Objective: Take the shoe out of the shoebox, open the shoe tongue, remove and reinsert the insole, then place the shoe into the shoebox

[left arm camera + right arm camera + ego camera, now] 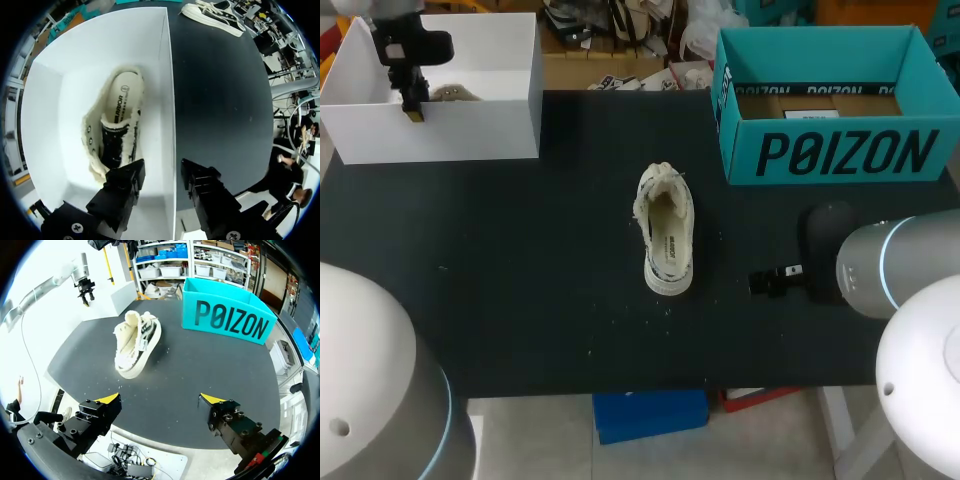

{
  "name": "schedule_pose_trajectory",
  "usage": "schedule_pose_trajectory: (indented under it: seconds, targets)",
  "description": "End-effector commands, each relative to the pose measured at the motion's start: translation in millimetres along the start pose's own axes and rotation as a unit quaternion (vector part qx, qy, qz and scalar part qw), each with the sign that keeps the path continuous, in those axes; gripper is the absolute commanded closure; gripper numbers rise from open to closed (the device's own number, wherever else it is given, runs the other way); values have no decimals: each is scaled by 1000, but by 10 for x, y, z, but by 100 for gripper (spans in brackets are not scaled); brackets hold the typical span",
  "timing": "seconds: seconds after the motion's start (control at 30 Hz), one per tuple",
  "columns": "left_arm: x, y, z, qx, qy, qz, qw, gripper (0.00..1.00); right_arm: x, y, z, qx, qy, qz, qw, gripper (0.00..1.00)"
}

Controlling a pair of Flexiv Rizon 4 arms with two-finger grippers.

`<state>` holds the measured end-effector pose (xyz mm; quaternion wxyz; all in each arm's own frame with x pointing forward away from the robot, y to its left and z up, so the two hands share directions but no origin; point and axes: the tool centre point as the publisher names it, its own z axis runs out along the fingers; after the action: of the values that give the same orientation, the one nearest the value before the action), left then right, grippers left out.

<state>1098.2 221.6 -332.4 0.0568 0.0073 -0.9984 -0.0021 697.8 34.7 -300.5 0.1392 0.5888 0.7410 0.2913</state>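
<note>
Left pincer (162, 172) is held spread over the wall of the white shoebox (168, 100); if lowered so, that wall may be struck or pinched and the shoe (116, 125) missed.

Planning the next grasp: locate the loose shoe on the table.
Head view: the shoe lies mid-table, between the white box far left and the teal shoebox far right.

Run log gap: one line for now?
left gripper open over white box wall | boxed shoe below it | loose shoe on table | right gripper open, empty
</note>
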Motion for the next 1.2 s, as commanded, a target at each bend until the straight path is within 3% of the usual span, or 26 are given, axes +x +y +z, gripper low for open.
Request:
schedule_pose_trajectory:
  seconds: [0.03, 0.43, 0.77, 1.2]
  targets:
    - [-82, -17, 122, 3, 12, 2, 1000, 100, 9, -13, 5, -2, -1, 0, 1000, 0]
    - [182, -205, 184, 17, 12, 8, 1000, 100, 9, -13, 5, -2, -1, 0, 1000, 0]
    - [540, -307, 221, 28, 8, 3, 1000, 100, 9, -13, 5, -2, -1, 0, 1000, 0]
    - [931, -226, 230, 57, -16, -35, 998, 100, 9, -13, 5, -2, -1, 0, 1000, 0]
